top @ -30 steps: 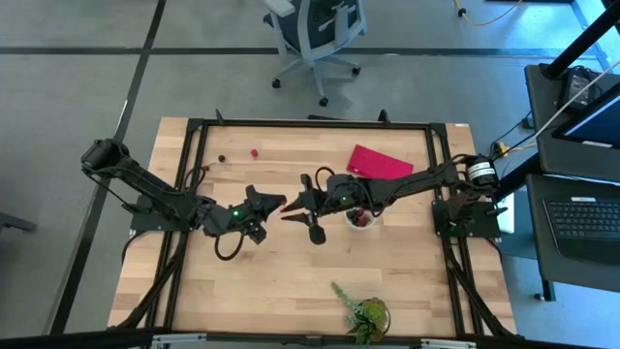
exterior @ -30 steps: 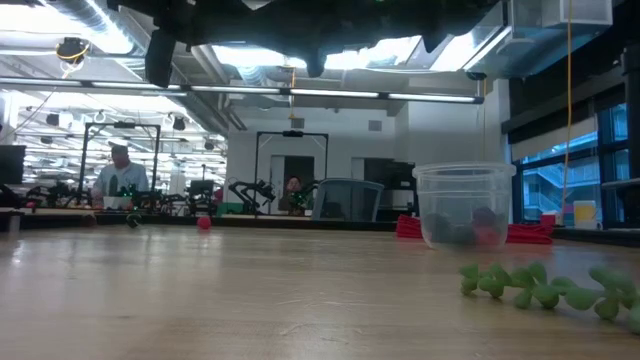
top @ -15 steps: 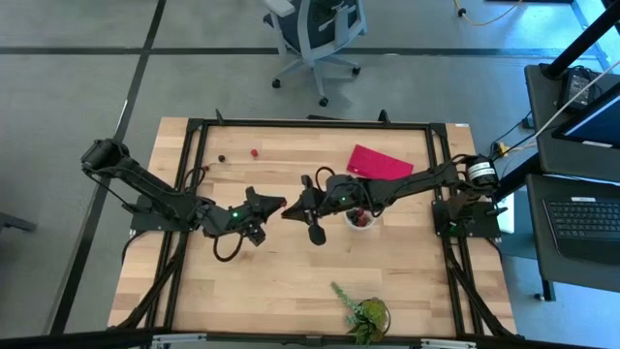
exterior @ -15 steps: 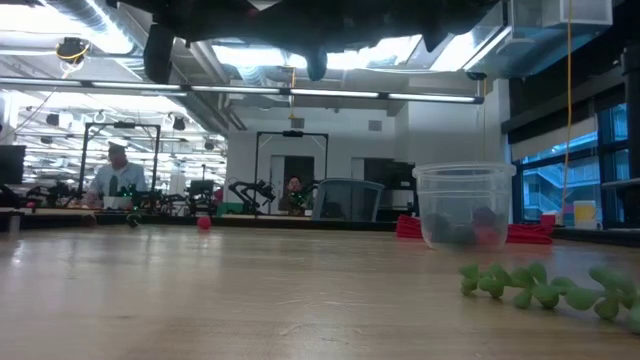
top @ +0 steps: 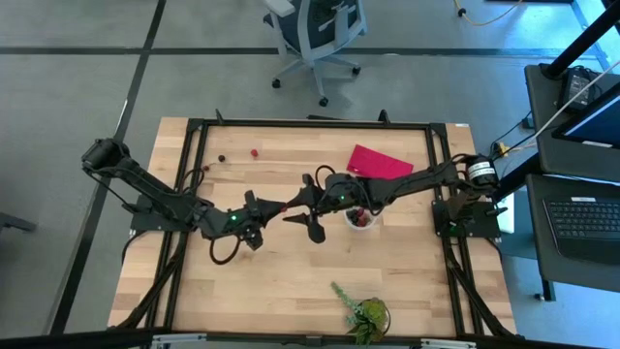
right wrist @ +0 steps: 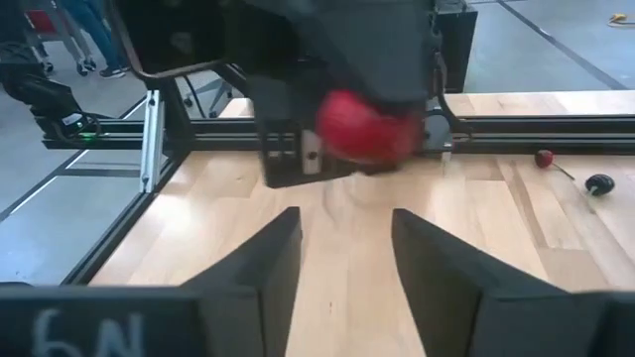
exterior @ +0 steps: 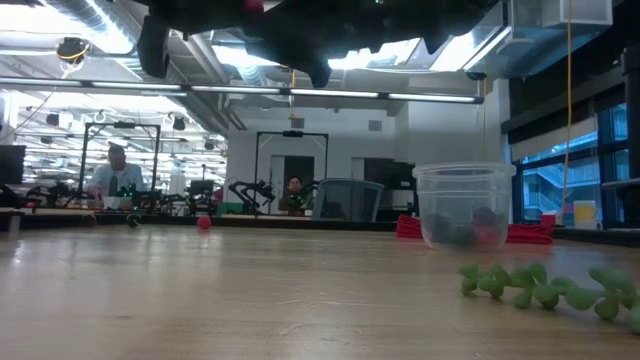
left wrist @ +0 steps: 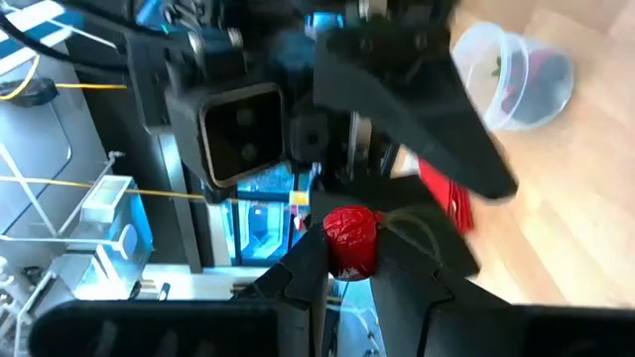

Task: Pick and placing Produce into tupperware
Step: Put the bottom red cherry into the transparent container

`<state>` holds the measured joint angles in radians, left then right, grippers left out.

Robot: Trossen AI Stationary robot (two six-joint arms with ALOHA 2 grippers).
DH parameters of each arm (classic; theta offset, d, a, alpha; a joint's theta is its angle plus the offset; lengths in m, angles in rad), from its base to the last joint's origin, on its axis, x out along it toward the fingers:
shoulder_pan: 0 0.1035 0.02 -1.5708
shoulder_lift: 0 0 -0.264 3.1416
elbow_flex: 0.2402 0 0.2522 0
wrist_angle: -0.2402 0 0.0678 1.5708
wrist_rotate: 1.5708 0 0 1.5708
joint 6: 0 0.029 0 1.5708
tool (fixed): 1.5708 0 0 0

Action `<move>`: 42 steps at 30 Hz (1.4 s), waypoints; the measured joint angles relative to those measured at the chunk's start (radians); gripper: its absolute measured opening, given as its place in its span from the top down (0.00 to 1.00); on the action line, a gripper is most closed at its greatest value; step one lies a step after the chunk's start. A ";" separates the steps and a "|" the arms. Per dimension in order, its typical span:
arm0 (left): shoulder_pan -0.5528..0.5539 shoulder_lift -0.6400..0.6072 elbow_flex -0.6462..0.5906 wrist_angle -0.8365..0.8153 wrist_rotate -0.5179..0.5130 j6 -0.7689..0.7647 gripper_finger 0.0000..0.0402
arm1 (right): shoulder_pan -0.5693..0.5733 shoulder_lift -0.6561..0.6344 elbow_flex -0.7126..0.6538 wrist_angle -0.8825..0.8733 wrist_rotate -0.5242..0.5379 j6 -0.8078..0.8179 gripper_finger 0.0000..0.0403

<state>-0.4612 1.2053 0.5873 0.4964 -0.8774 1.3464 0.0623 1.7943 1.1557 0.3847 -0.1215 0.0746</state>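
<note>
Mid-table, the left gripper (left wrist: 349, 260) is clamped on a red strawberry (left wrist: 349, 238) and holds it out toward the right gripper (right wrist: 342, 260), whose fingers stand apart just short of the fruit, seemingly for a handover. At the right gripper's three o'clock sits the tupperware (top: 360, 218), already holding produce. Three more fruits (top: 254, 152) lie near eleven o'clock of the table (top: 291, 281).

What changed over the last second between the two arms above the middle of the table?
The left gripper, shut on a small bright red fruit, barely moved, while the right gripper's fingers opened wider before it. The round clear plastic cup and flat red rectangular piece stayed put.
</note>
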 joint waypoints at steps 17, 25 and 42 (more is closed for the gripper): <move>-0.014 0.000 0.000 0.014 0.001 -0.002 0.85 | 0.002 0.000 0.000 0.054 -0.001 -0.002 0.56; -0.015 0.000 0.000 0.014 0.001 -0.002 0.85 | 0.002 0.000 0.000 0.053 -0.004 -0.004 0.71; -0.015 0.000 0.000 0.013 0.006 -0.010 0.85 | 0.000 0.000 0.000 0.052 -0.003 -0.032 0.88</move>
<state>-0.4763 1.2053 0.5873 0.5098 -0.8719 1.3369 0.0620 1.7943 1.1557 0.4370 -0.1249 0.0423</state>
